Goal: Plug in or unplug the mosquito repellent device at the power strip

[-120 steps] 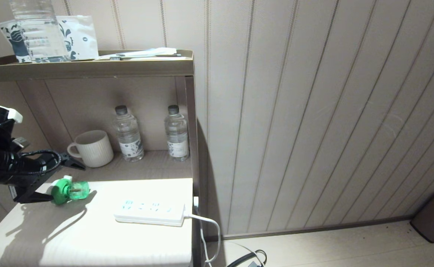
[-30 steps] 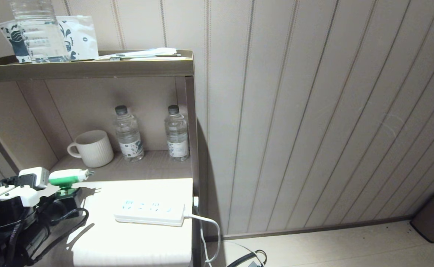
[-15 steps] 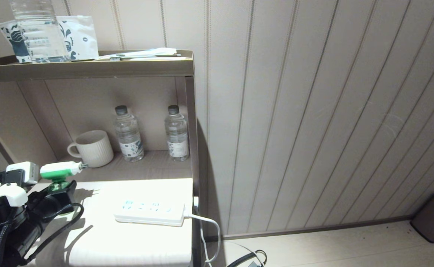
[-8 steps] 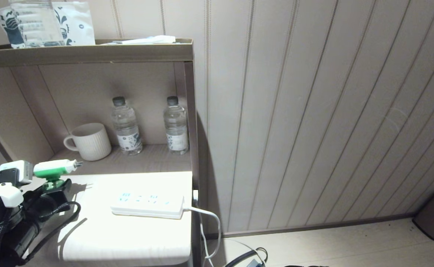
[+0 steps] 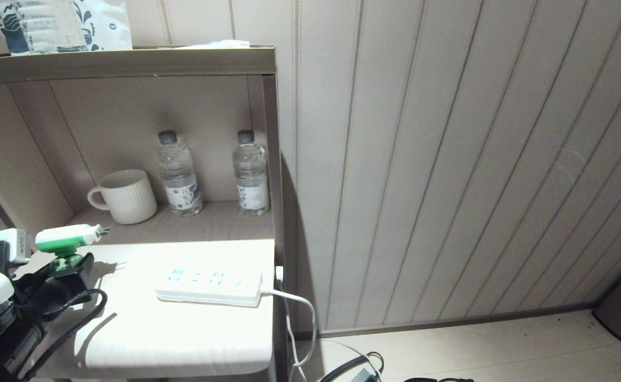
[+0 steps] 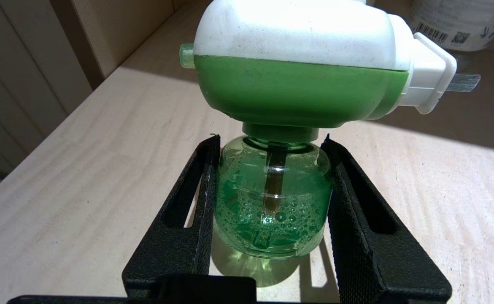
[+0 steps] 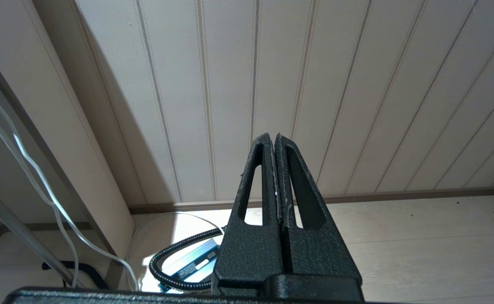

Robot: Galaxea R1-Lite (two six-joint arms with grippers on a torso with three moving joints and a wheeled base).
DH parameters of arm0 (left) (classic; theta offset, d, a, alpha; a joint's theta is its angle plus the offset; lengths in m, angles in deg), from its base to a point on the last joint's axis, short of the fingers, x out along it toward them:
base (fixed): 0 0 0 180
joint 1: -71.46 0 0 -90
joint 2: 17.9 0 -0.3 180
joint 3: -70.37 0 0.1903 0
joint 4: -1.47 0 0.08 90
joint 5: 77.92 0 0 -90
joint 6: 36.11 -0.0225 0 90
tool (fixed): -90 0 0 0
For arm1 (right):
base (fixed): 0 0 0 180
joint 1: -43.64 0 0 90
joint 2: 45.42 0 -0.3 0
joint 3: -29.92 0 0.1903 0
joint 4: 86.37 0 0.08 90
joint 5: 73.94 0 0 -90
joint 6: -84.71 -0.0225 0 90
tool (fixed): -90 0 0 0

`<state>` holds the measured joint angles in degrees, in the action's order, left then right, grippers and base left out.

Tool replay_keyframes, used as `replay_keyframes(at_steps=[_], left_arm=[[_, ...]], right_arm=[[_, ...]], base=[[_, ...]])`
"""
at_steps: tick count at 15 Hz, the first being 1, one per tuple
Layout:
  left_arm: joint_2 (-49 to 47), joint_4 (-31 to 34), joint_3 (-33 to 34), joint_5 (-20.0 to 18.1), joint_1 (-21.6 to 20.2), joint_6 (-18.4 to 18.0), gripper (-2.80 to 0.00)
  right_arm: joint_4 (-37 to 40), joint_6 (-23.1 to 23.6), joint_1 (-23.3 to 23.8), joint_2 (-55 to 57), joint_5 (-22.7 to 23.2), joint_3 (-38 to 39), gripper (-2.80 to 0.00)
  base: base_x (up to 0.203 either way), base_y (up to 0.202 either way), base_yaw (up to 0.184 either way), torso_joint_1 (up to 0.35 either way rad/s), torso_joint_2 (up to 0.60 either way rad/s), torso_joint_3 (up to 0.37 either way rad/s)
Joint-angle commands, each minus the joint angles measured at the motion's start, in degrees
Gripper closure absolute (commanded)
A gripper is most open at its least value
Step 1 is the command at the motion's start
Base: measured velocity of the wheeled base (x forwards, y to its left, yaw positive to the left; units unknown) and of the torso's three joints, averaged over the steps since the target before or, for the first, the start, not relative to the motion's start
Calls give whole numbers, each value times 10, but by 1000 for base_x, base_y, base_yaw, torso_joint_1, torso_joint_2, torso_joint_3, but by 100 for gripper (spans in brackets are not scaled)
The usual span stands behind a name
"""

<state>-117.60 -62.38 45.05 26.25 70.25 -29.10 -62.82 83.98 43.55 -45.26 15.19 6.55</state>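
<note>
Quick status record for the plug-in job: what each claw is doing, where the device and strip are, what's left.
left claw: shut on the mosquito repellent device, fingers on its green bottle, held above the tabletop
device prongs: level, pointing toward the shelf
power strip: flat on the tabletop, sockets unoccupied, apart from the device
right claw: shut, holding nothing, low near the floor
remaining: insert the prongs

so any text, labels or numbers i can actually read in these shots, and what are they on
None can be read as words.
Left water bottle: printed label, too small to read.
Right water bottle: printed label, too small to read.
Bottle label in the left wrist view: a barcode and a QR code, characters blurred.
Patterned packet on the top shelf: dark print, no legible words.
Power strip: bluish socket markings, no text legible.
Mosquito repellent device: no text.
</note>
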Motion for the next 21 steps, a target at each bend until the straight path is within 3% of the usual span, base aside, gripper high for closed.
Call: replay_keyframes(at_steps=[1,21], left_arm=[[0,-27,7,0,0,1,0],[-104,-27,-79,0,25,6,0]], right_arm=[[0,0,0,0,0,0,0],[0,0,0,0,0,0,0]], base=[[0,0,0,0,0,0],[0,0,0,0,0,0]])
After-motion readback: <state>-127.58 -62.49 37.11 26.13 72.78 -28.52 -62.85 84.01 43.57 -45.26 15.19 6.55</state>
